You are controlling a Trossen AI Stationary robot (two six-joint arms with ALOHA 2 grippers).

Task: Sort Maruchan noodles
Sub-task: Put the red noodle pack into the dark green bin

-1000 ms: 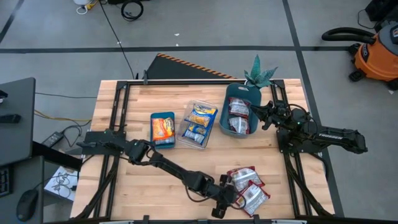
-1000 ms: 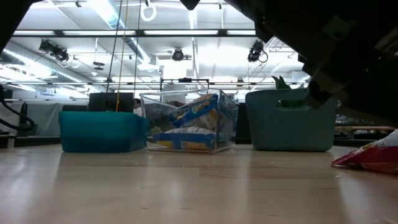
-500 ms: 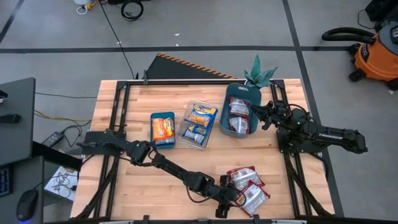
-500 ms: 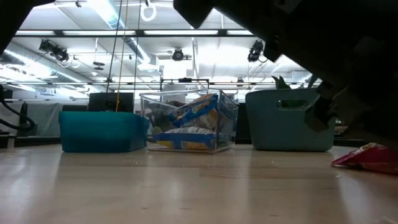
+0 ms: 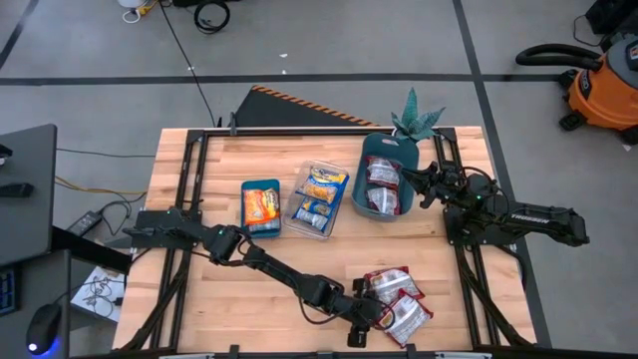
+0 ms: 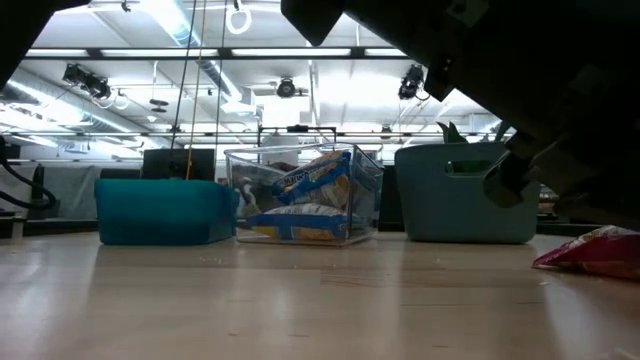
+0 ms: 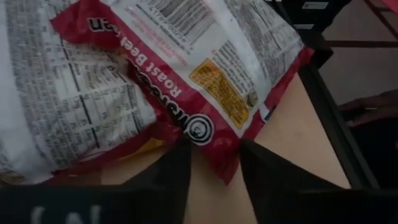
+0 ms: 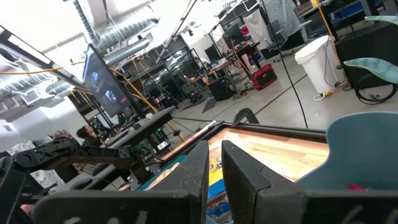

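Red-edged crinkly plastic fills my left wrist view: the noodle packet [image 7: 205,81] now sits between my left end effector's [image 7: 214,165] two fingers, which have drawn partway in from their widest and straddle its corner, not yet clamped. It lies with a second red packet [image 5: 391,282] at the desk's [image 5: 199,309] near right. My right end effector [image 5: 423,185], nearly closed and empty, waits beside the teal bin [image 5: 384,186].
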